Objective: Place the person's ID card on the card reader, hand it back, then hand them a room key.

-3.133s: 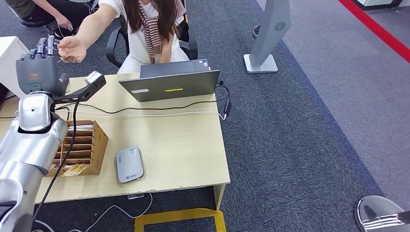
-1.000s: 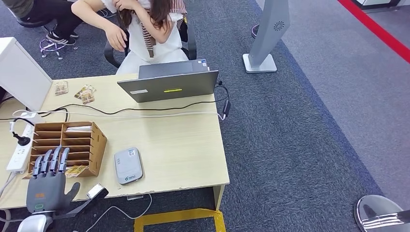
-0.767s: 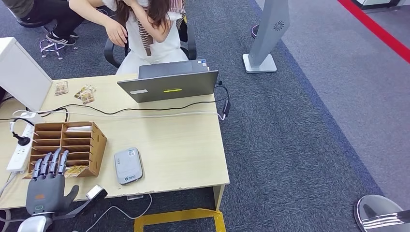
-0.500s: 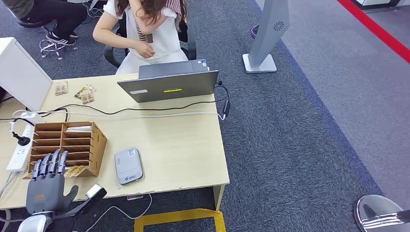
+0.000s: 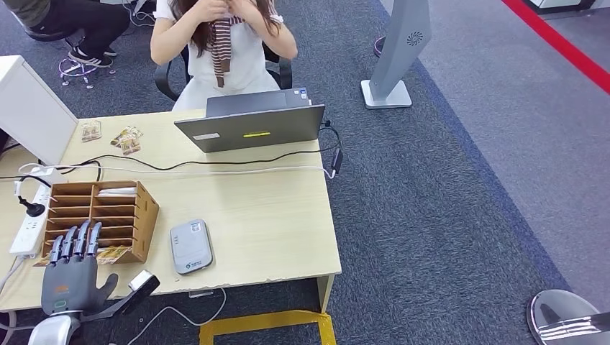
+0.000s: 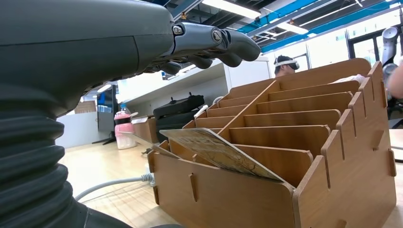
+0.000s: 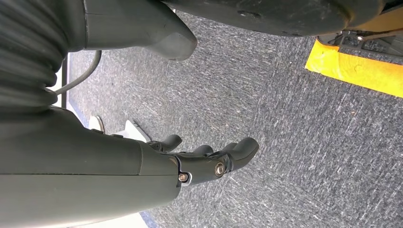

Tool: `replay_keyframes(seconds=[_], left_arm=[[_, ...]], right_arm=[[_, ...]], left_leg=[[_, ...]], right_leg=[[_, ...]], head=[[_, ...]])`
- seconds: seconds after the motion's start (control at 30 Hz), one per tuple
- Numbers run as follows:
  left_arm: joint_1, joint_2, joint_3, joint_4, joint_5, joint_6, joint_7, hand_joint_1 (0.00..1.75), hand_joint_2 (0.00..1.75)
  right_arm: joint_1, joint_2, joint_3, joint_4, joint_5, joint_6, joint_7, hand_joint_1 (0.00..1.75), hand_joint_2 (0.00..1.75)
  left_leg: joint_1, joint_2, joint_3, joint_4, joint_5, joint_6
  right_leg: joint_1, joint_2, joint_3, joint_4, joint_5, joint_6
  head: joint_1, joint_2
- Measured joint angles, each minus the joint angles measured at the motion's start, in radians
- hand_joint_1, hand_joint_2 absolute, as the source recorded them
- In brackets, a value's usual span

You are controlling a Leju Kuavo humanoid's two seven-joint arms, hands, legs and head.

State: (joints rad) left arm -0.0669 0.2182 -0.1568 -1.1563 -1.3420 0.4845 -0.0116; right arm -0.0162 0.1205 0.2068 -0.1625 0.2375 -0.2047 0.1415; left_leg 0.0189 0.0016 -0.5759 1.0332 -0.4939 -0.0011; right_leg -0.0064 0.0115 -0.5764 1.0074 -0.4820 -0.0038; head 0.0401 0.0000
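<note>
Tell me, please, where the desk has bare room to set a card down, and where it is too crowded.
Free: the wide patch between the card reader, the laptop and the desk's right edge. Crowded: the left side, with the wooden organizer, power strip and cables, where the left hand hovers.

Wood, plastic and carpet surfaces

A pale wood-grain desk (image 5: 273, 215), a raw plywood card rack (image 5: 140, 215), a smooth grey plastic card reader (image 5: 191, 246) and rough dark carpet (image 5: 446, 215) are seen.

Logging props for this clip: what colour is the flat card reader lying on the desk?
Light grey: the flat rounded card reader, clearest in the head view.
</note>
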Motion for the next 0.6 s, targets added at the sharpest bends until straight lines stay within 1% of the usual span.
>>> replay_keyframes(seconds=[0.23,0.37,0.6], left_arm=[[-0.007,-0.004,0.000,0.001,0.000,-0.002,0.000,0.00,1.75],[-0.012,-0.008,0.000,0.004,0.000,-0.006,-0.001,1.75,1.75],[-0.012,-0.009,0.000,0.005,0.015,-0.003,-0.022,1.75,1.75]], right_arm=[[0.000,0.000,0.000,0.000,0.001,0.001,0.000,0.00,1.75],[-0.001,0.000,0.000,0.000,0.003,0.004,0.001,0.00,1.75],[-0.001,0.000,0.000,0.000,0.003,0.006,-0.001,0.00,1.75]], left_leg=[[0.000,0.000,0.000,0.000,0.000,0.000],[0.000,0.000,0.000,0.000,0.000,0.000],[0.000,0.000,0.000,0.000,0.000,0.000]], right_leg=[[0.000,0.000,0.000,0.000,0.000,0.000],[0.000,0.000,0.000,0.000,0.000,0.000],[0.000,0.000,0.000,0.000,0.000,0.000]], head=[[0.000,0.000],[0.000,0.000],[0.000,0.000]])
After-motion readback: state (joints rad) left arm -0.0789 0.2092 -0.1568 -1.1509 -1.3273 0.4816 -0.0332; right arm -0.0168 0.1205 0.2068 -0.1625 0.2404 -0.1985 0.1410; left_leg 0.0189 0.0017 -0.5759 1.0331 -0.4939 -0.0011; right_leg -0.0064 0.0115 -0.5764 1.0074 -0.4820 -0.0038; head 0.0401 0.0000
